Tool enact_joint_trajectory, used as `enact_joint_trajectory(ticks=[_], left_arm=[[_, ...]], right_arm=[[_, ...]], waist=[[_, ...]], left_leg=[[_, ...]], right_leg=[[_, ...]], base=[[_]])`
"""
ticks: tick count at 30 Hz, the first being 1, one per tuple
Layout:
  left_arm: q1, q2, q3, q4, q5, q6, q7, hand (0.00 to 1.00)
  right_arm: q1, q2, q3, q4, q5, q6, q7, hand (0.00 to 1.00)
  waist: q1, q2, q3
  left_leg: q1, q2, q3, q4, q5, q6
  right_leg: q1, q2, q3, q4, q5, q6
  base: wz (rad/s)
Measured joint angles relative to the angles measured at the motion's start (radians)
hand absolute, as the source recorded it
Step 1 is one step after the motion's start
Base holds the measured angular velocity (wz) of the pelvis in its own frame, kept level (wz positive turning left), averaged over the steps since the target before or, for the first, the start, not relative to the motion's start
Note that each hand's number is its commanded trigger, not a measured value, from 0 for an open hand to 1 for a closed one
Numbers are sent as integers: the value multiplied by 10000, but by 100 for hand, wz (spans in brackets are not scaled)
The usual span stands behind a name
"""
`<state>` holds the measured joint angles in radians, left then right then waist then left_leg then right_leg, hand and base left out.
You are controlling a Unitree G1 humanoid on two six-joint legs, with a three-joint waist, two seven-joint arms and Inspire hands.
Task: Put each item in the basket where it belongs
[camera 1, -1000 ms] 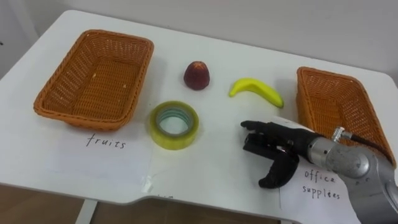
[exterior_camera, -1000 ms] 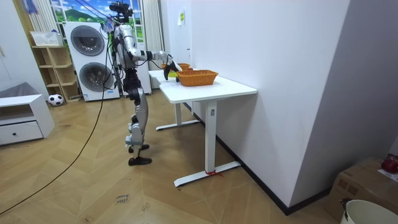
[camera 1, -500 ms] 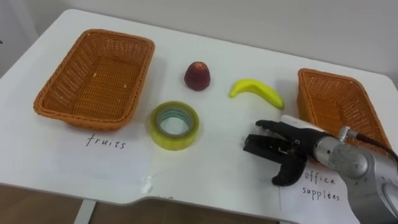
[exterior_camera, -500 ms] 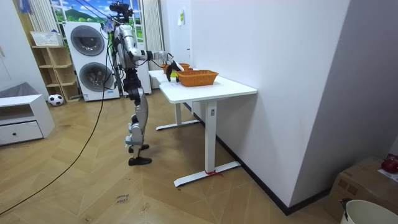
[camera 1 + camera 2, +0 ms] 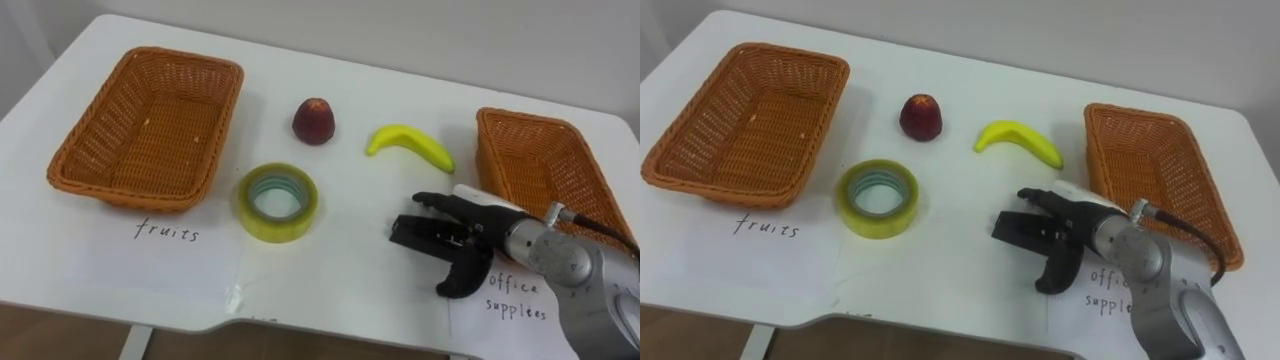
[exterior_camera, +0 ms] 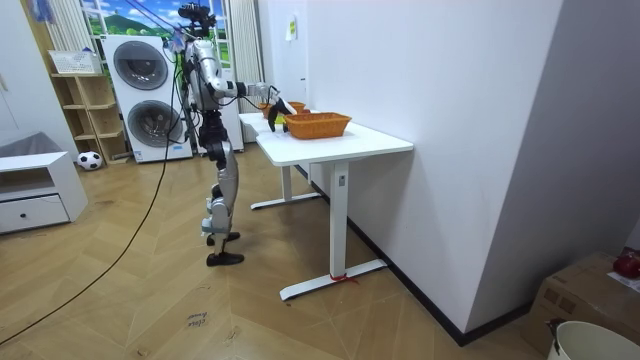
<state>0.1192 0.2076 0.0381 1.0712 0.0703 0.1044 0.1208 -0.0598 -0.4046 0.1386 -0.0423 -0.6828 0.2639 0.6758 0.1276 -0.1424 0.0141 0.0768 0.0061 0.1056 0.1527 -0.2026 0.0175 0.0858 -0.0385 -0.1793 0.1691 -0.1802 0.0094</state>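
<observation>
- Hovering my right hand (image 5: 455, 240) low over the table (image 5: 350, 290), with the fingers (image 5: 430, 232) loosely extended and grasping nothing. I cannot tell whether they touch the surface.
- Item status: nothing is sorted yet. Both baskets are empty.
- Item positions, read from my hand:
  - banana (image 5: 410, 145) near, at 11 o'clock;
  - red fruit (image 5: 314, 121) further off, at 10 o'clock;
  - tape roll (image 5: 280, 228) lying flat at 9 o'clock, well apart.
- Basket positions: the right basket (image 5: 540, 170) stands close at 2 o'clock, with a paper label (image 5: 515, 295) in front of it. The left basket (image 5: 140, 120) stands across the table at 10 o'clock, beyond the tape roll.
- Step in hand, as I judge it: approach for the first pick. The hand points toward 9 o'clock, but the black stapler between its open fingers looks like the target.
- Next move calls for:
  - the hand kept where it is;
  - the fingers brought together around the stapler;
  - a firm closure;
  - a carry back to the right basket at 2 o'clock.
</observation>
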Motion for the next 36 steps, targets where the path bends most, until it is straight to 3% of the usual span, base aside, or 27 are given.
enact_joint_trajectory(ticks=[8, 9, 10, 11, 17, 36], left_arm=[[-2, 0, -39, -29, -20, -5, 120, 0], [-3, -2, -57, -38, -26, -6, 223, 0], [-3, -2, -58, -62, -27, -5, 267, 0], [-2, -2, -59, -79, -26, -5, 268, 0], [-15, -26, -89, -298, -35, -18, 265, 0], [24, -56, -133, -314, -397, -232, 445, 0]], right_arm=[[0, 9, 3, -8, -49, 2, 17, 0], [0, 35, 20, -10, -153, 2, 20, 11], [-1, 94, 20, -13, -256, 3, 22, 82], [-1, 125, 21, -15, -300, 4, 22, 100], [-31, 379, 74, -11, -486, 12, -274, 100], [-197, 589, 154, -41, -614, -17, -598, 100]], waist=[[68, 59, 11], [68, 65, 7], [70, 65, 5], [70, 63, 3], [67, 1, -41], [92, 33, -27]], left_leg=[[5, 5, -13, -3, 0, 0], [5, 8, -11, -2, 0, 0], [5, 11, -7, -1, 0, 0], [6, 11, -7, -1, 0, 0], [9, 9, -13, 14, 0, 0], [-32, 3, -88, 3, 0, 0]], right_leg=[[15, 4, -5, 4, 0, 0], [21, 8, -4, 4, 0, 0], [24, 11, -4, 4, 0, 0], [24, 11, -4, 4, 0, 0], [43, 9, -10, 3, 0, 0], [32, -5, -133, -4, 0, 0]], base=[[0], [0], [0], [0], [0], [0]])
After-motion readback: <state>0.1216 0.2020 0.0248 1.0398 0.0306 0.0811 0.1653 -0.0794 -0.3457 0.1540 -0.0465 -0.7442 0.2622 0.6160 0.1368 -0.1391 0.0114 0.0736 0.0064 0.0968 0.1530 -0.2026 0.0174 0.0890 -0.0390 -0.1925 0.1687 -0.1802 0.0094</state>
